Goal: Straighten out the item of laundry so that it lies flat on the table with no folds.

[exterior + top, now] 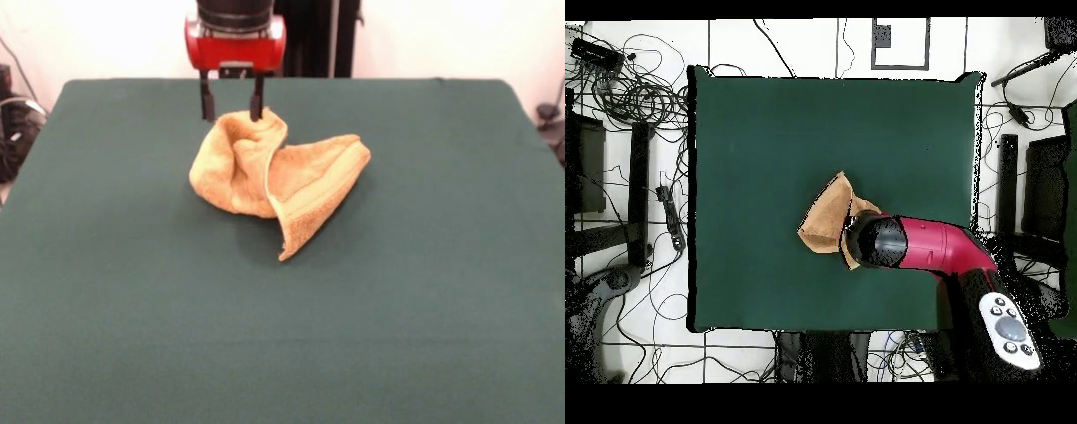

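Observation:
The golden-orange towel [274, 172] lies crumpled and folded over itself on the dark green table [282, 336], a little behind its middle. One ribbed end points toward the camera in the front view. My gripper [232, 113] hangs just above the towel's far top edge with its two dark fingers [207, 104] apart, one on each side of the raised fold, holding nothing. In the overhead view the arm's head covers the gripper and part of the towel [827, 216]; the table [765, 130] shows around it.
The red and black arm [935, 250] reaches in from the lower right in the overhead view. Cables and equipment [635, 90] lie on the floor off the table's sides. Green cloth surrounds the towel on all sides.

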### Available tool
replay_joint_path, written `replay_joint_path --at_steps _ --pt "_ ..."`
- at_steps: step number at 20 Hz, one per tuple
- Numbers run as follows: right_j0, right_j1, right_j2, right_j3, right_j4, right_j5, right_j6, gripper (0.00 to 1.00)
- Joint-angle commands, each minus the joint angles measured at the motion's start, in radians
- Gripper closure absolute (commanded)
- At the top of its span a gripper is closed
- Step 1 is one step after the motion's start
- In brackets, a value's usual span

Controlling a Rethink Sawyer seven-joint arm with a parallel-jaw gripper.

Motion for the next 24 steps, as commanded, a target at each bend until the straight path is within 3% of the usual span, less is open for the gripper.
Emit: replay_joint_path --at_steps 1,7,24 --pt "0.026 0.158 0.066 -0.072 -0.034 -0.023 0.038 0.0" --pt "0.025 0.206 0.064 -0.105 -0.049 -0.07 0.038 0.0" --pt "0.014 0.235 0.051 -0.109 -0.079 -0.121 0.041 0.0"
